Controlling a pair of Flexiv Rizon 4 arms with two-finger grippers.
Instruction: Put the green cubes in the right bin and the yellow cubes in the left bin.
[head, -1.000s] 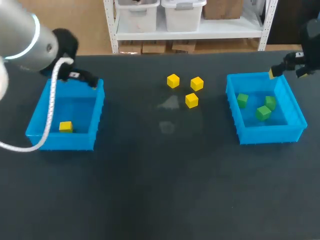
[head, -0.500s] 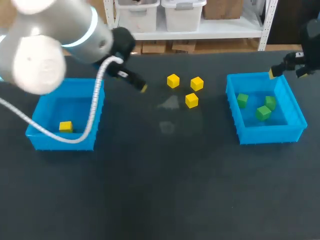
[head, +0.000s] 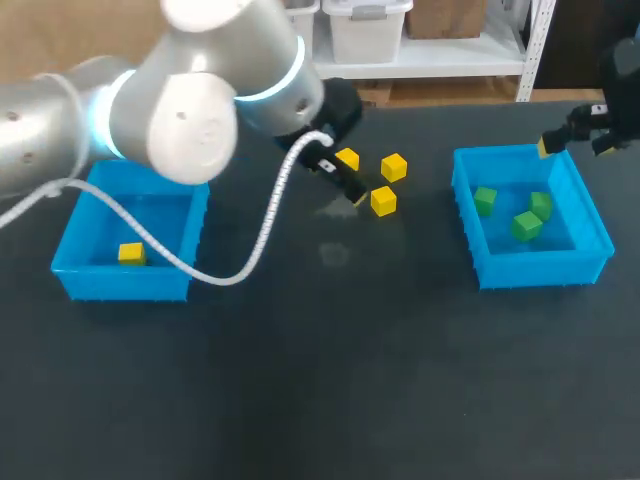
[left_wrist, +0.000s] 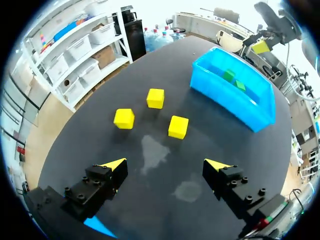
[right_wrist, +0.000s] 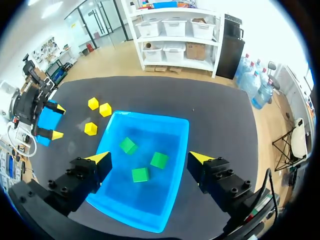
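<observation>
Three yellow cubes lie on the black table near its far middle. My left gripper hangs open just left of them; in its wrist view the cubes sit ahead of the open gripper. One yellow cube lies in the left blue bin. The right blue bin holds three green cubes. My right gripper stands open and empty above that bin, at its far right corner.
Two pale smudges mark the table in front of the yellow cubes. The wide near half of the table is bare black surface. My left arm spans from the left edge over the left bin to the middle.
My left arm has swung right, from the left bin's far edge across to the yellow cubes, its gripper open throughout. The right arm and all cubes have stayed put.
</observation>
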